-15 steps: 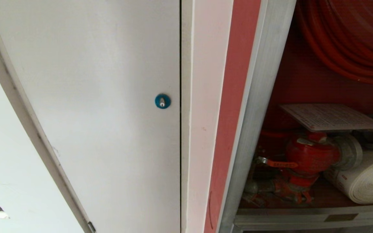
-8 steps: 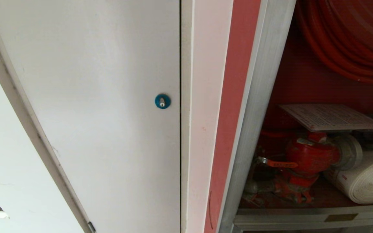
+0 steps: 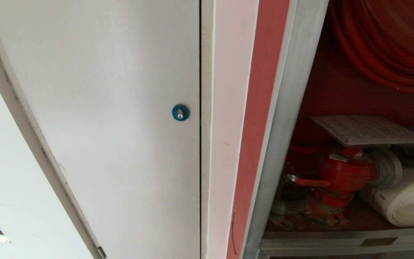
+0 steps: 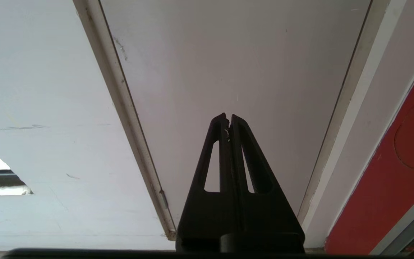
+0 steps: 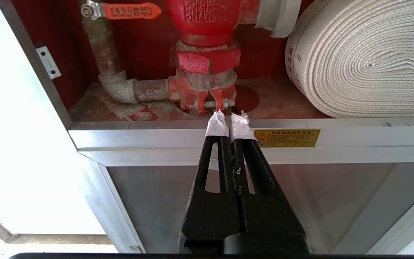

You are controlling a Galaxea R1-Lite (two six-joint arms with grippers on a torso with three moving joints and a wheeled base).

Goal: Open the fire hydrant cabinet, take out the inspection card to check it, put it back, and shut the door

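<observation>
- The fire hydrant cabinet [image 3: 286,118] stands open at the right of the head view, its silver aluminium frame edging a red interior.
- The inspection card [image 3: 367,130], a flat white sheet covered in small print, lies level on top of the red valve [image 3: 343,172] inside the cabinet.
- A white rolled hose [image 3: 404,201] rests on the cabinet floor just to the right of the valve, and loops of a red hose reel [image 3: 383,46] hang above.
- An orange lever handle [image 3: 309,182] sticks out from the valve's left side.
- To the left of the cabinet is a plain white-grey panel [image 3: 113,118] with a blue round lock [image 3: 180,112].
- The cabinet's glass door seems to appear in the right wrist view, below the lower silver rail.
- The right tool [image 5: 228,117] has its two white-taped tips pressed together, holding nothing, in front of the cabinet's lower silver rail and below the valve's base.
- A yellow label [image 5: 286,138] sits on that rail beside the tips.
- The left tool [image 4: 228,117] also has its tips together, empty, pointing toward the white-grey panel.
</observation>
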